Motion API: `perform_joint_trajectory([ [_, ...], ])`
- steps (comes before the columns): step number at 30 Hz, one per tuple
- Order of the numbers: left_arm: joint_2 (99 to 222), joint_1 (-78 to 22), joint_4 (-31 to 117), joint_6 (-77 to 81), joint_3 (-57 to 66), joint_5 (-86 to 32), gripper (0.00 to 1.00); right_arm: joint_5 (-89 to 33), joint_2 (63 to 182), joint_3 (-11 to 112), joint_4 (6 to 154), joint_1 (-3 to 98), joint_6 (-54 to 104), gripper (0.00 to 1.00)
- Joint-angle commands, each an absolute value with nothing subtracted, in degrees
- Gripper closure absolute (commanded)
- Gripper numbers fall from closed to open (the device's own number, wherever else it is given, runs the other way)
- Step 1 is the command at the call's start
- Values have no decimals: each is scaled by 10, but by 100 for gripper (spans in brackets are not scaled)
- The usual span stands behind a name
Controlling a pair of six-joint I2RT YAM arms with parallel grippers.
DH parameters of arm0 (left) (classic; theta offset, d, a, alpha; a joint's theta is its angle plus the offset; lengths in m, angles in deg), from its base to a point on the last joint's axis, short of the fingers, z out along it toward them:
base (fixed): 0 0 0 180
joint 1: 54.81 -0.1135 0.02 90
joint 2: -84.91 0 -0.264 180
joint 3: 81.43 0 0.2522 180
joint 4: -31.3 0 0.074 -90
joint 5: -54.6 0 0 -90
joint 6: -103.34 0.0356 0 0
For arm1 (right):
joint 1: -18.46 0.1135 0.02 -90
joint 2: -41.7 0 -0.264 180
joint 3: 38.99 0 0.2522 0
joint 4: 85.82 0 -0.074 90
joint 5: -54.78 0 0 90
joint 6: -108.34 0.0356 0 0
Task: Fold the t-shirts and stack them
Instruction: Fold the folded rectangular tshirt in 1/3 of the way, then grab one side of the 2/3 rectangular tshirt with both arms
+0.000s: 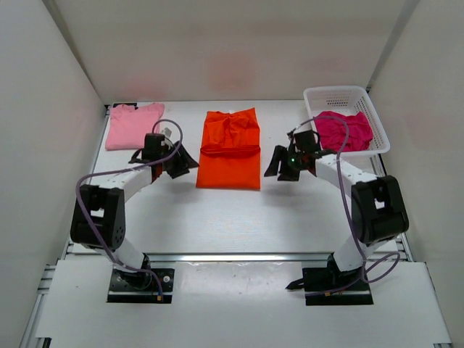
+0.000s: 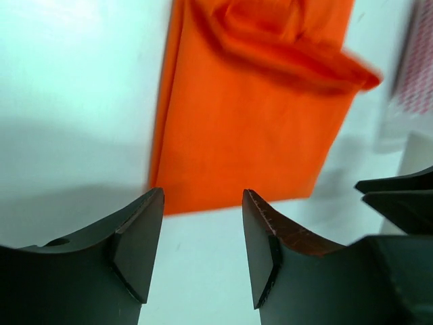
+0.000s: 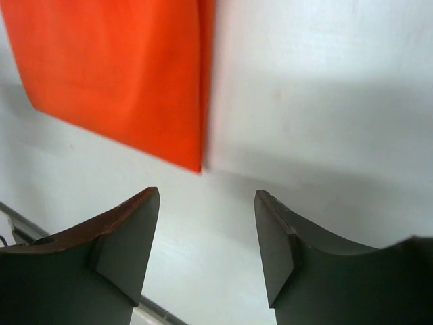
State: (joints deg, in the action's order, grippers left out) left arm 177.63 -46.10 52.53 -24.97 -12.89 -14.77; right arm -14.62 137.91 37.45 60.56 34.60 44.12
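Note:
The bright orange t-shirt lies partly folded in the middle of the table, its upper half doubled over; it also shows in the left wrist view and the right wrist view. The light pink t-shirt lies folded at the back left. The deep magenta t-shirt sits crumpled in the basket. My left gripper is open and empty just left of the orange shirt. My right gripper is open and empty just right of it.
A white plastic mesh basket stands at the back right. White walls enclose the table on three sides. A metal rail runs along the near edge by the arm bases.

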Motion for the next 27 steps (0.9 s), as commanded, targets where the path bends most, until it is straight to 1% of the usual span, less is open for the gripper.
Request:
perform_joint_trajectory([
  [1,1735,-436,532,-216,-187,-200,39,-130,1326,289,700,353,501,43],
  [3,1732,-412,538,-209,-204,-241,37,-122,1310,257,731,361,521,43],
  [6,1738,-394,529,-215,-221,-261,36,-110,1313,209,770,360,552,44],
  [8,1746,-386,523,-222,-230,-263,36,-112,1318,207,778,364,564,43],
  [11,1752,-381,499,-236,-239,-269,34,-113,1335,202,795,372,574,44],
  [15,1760,-378,476,-250,-248,-280,36,-101,1367,216,818,368,587,44],
  [19,1761,-368,458,-261,-261,-304,40,-103,1416,255,805,379,582,43],
  [23,1780,-364,440,-267,-250,-299,41,-110,1438,265,801,380,589,50],
  [24,1782,-365,438,-270,-249,-291,43,-105,1443,267,802,380,590,51],
  [26,1796,-364,430,-275,-249,-292,47,-101,1453,273,797,380,592,62],
  [27,1797,-363,427,-281,-252,-291,53,-97,1460,282,794,380,587,66],
])
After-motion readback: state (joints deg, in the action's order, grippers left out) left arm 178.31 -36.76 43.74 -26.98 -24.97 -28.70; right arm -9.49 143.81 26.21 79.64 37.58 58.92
